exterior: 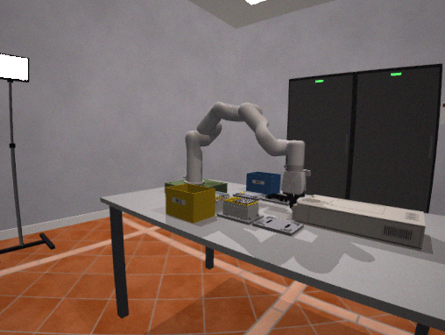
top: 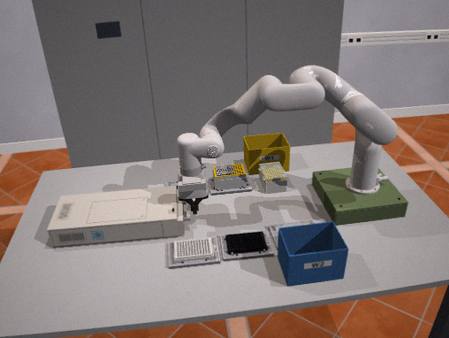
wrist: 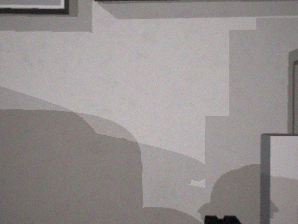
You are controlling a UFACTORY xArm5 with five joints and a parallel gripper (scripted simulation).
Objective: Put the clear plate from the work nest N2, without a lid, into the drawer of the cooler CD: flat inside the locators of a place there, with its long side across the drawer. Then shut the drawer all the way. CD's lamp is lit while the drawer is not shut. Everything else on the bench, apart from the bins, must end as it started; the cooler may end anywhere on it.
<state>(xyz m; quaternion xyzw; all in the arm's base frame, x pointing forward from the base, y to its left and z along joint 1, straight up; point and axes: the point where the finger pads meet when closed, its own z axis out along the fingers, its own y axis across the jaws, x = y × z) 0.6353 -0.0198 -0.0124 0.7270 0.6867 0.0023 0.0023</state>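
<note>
The cooler CD [top: 117, 210] [exterior: 361, 217] lies at the left of the bench in the top view. Its drawer front [top: 180, 211] sits against the body, with no gap to be seen. Its lamp [top: 172, 210] is dark. My gripper [top: 195, 212] [exterior: 293, 204] [wrist: 223, 219] is shut and empty, fingers down, right beside the drawer front; whether it touches is not clear. An empty nest [exterior: 279, 225] lies near the cooler; I cannot read its label. No clear plate shows on it, and the inside of the drawer is hidden.
A yellow bin W1 [top: 258, 155] [exterior: 190, 206] stands at the back, beside a nest with a yellow-topped stack [top: 229, 179] and a clear box [top: 272, 178]. In front are a white plate [top: 193, 249], a black plate [top: 246, 242] and the blue bin W2 [top: 311, 261].
</note>
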